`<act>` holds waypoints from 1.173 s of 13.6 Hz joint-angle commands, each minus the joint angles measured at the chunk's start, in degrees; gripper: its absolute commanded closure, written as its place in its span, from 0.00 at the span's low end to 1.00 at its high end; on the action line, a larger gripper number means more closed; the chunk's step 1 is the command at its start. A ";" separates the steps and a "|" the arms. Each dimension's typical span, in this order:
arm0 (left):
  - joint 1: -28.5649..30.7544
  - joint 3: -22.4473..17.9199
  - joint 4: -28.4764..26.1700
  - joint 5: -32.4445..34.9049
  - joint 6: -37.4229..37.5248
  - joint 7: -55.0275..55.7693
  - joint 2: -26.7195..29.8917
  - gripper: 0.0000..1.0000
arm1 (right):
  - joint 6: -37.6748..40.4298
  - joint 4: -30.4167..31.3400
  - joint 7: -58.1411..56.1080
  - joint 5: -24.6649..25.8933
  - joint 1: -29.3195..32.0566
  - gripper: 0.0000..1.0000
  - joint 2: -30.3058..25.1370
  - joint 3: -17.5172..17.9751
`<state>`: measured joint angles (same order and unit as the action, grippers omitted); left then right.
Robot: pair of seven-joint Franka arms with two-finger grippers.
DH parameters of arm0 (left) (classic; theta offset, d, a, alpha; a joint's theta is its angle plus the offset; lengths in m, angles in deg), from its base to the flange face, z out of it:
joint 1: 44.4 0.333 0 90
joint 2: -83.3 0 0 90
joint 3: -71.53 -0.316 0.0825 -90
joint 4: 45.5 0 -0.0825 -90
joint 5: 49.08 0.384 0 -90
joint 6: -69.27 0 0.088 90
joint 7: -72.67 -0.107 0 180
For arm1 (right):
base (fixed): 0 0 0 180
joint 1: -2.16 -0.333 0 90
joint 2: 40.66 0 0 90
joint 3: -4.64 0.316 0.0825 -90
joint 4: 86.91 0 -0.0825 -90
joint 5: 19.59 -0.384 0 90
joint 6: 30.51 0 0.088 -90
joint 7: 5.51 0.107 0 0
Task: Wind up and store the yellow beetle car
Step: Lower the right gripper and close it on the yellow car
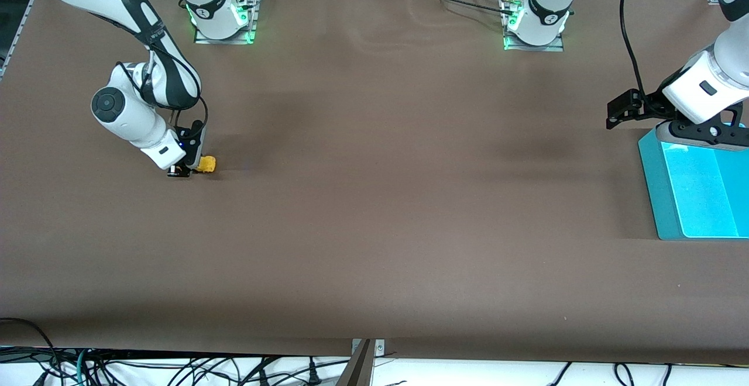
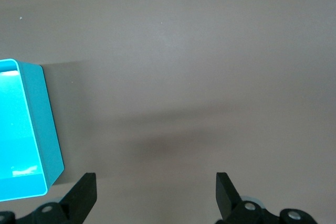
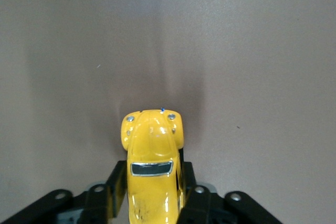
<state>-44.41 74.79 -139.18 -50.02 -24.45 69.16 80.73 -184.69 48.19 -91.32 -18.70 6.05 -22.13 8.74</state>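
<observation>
The yellow beetle car (image 1: pixel 206 164) stands on the brown table toward the right arm's end. My right gripper (image 1: pixel 193 167) is down at the table and shut on the car's body. In the right wrist view the car (image 3: pixel 152 156) sits between the two black fingers (image 3: pixel 195 198), its rounded nose sticking out past them. My left gripper (image 1: pixel 615 112) hangs open over the table beside the teal bin (image 1: pixel 658 199), at the left arm's end. Its fingertips (image 2: pixel 227 190) stand wide apart with nothing between them.
The teal bin (image 2: pixel 44 124) is an open rectangular box at the left arm's end of the table. Cables lie along the table's edge nearest the front camera. The two arm bases stand at the edge farthest from that camera.
</observation>
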 commanded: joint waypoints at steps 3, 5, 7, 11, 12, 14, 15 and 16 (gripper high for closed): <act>0.44 0.26 0.52 0.49 0.56 -0.97 0.03 0.00 | -1.56 1.39 -1.20 -0.55 1.38 0.69 0.27 0.56; 0.44 0.26 0.52 0.49 0.65 -0.97 0.03 0.00 | -1.64 1.39 -1.47 -0.55 2.08 0.72 0.97 0.56; 0.44 0.35 0.52 0.49 0.56 -0.97 0.03 0.00 | -1.73 1.39 -1.55 -0.55 2.35 0.72 1.33 0.56; 0.44 0.35 0.52 0.49 0.56 -0.97 0.03 0.00 | -1.73 1.56 -3.12 -0.55 2.61 0.72 1.86 0.56; 0.44 0.26 0.52 0.49 0.56 -0.97 0.03 0.00 | -1.73 1.83 -4.27 -0.55 3.57 0.72 2.03 0.65; 0.44 0.26 0.52 0.49 0.56 -0.97 0.03 0.00 | -1.65 2.18 -6.55 -0.55 4.28 0.72 2.03 0.65; 0.44 0.26 0.52 0.49 0.65 -0.97 0.03 0.00 | -1.47 2.18 -7.96 -0.55 4.55 0.72 2.03 0.65; 0.44 0.26 0.52 0.49 0.56 -0.97 0.03 0.00 | -1.30 2.18 -9.19 -0.55 4.81 0.72 2.03 0.65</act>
<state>-44.40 74.78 -139.18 -50.02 -24.45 69.16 80.72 -184.71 48.36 -96.43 -18.73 9.07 -22.17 8.76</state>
